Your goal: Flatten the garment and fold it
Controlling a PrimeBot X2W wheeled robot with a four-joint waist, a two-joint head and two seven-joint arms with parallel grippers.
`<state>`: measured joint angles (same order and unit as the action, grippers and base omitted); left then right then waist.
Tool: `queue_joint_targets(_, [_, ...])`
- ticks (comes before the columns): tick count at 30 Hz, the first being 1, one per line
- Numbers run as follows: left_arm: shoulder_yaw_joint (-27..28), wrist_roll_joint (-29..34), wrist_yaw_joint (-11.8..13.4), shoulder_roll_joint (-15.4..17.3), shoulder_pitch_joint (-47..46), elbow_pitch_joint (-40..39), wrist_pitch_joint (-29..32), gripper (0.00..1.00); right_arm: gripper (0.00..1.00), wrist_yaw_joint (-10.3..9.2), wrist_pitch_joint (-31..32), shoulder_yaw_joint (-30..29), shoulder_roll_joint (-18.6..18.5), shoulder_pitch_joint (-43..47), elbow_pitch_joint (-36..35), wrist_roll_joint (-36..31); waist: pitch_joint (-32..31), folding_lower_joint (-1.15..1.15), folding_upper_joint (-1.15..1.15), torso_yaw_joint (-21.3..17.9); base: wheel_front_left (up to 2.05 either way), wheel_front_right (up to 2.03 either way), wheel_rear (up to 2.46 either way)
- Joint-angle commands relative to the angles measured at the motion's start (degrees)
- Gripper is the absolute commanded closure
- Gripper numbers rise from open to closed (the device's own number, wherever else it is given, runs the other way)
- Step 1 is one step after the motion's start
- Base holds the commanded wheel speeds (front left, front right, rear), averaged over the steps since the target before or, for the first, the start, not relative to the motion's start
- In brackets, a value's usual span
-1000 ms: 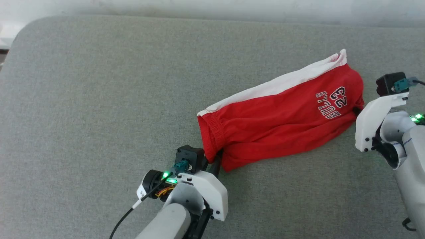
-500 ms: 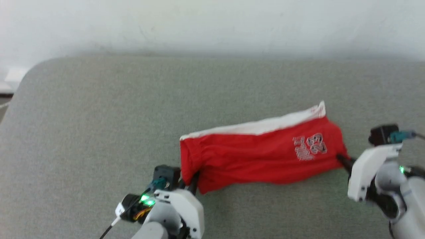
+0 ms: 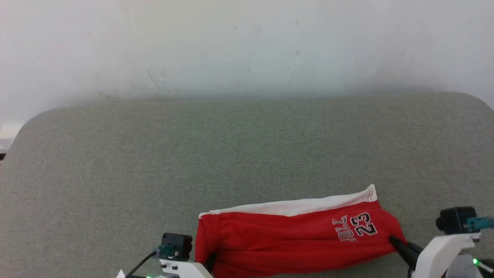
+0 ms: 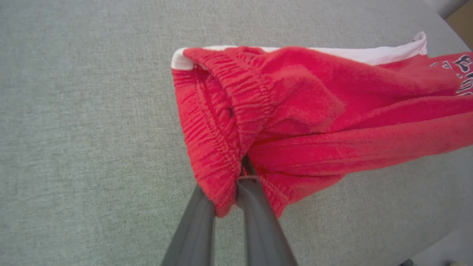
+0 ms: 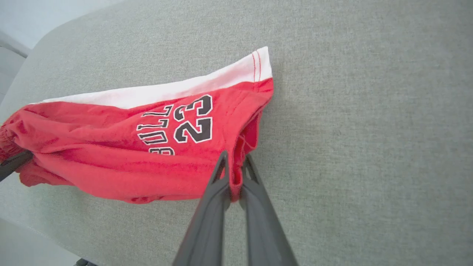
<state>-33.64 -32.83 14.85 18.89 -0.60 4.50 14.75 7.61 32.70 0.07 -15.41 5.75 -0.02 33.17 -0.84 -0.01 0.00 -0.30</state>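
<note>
The garment [image 3: 293, 239], red shorts with a white side stripe and a "23" print, hangs stretched low over the grey padded surface [image 3: 154, 154]. My left gripper [image 3: 210, 260] is shut on its gathered waistband; the left wrist view shows the fingers [image 4: 255, 207] pinching red fabric [image 4: 314, 111]. My right gripper [image 3: 393, 240] is shut on the leg hem below the print. In the right wrist view the garment [image 5: 129, 147] spreads away to the left from that gripper [image 5: 234, 166]. The white stripe side rests on the surface.
A pale wall [image 3: 247, 46] rises behind the grey surface. The surface's near edge [image 5: 44, 229] runs close below the garment, with a rounded corner [image 3: 27, 123] at the far left. Bare grey fabric stretches beyond the shorts to the wall.
The head camera has tilted up, so the wall now shows and the garment sits at the bottom. The garment has gone from slanted to nearly level between the grippers. Both grips held.
</note>
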Motion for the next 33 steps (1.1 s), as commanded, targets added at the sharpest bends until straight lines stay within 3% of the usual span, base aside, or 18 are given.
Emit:
queue_joint_targets(1, [0.14, -0.35, 0.52, 0.58, 0.39, -0.16, 0.46, 1.0, 1.0, -0.12, 0.24, -0.34, 0.51, 1.02, -0.67, -0.94, 0.38, 0.01, 0.0, -0.19, 0.0, 0.0, 0.0])
queue_joint_targets(7, [-0.68, -1.3, -0.08, 0.11, -0.67, 2.63, 2.83, 1.0, 1.0, -0.12, -0.8, 0.3, 1.25, 3.0, 1.65, -5.74, 2.07, 0.01, 0.0, 0.02, 0.0, 0.0, 0.0])
queue_joint_targets(15, [-1.76, -1.37, -1.0, -0.39, -2.89, 7.35, 4.34, 1.0, 1.0, -0.12, -3.08, 3.24, 0.92, 2.22, 7.55, -6.46, 2.74, 0.01, 0.0, 0.5, 0.0, 0.0, 0.0])
queue_joint_targets(16, [-1.97, -1.26, -1.14, -0.43, -3.04, 7.7, 4.31, 0.11, 0.59, -0.12, -3.53, 3.3, 0.82, 1.99, 8.06, -6.53, 2.62, 0.01, 0.0, 0.6, 0.0, 0.0, 0.0])
queue_joint_targets(17, [-2.05, -1.19, -1.21, -0.5, -3.15, 8.01, 4.1, 0.0, 0.0, -0.12, -4.16, 3.27, 0.68, 1.74, 8.53, -6.74, 2.41, 0.01, 0.0, 0.73, 0.0, 0.0, 0.0])
queue_joint_targets(24, [-1.1, -1.25, -0.6, -0.53, -2.19, 7.42, 0.76, 0.0, 0.0, -0.12, -8.7, 2.47, -0.85, 0.39, 7.77, -7.23, -0.71, 0.01, 0.0, 1.9, 0.0, 0.0, 0.0])
queue_joint_targets(29, [0.59, -2.16, 0.35, 0.35, 0.16, 2.88, -1.36, 0.0, 0.0, -0.12, -12.5, 0.68, -2.51, 0.75, 3.77, -8.3, -2.47, 0.01, 0.0, 3.18, 0.0, 0.0, 0.0])
queue_joint_targets(33, [2.43, -1.12, 0.63, 1.49, 1.04, -2.4, -6.55, 0.0, 0.0, -0.12, -15.32, -0.94, -2.88, 1.36, 1.68, -10.67, -2.87, 0.01, 0.0, 3.98, 0.0, 0.0, 0.0])
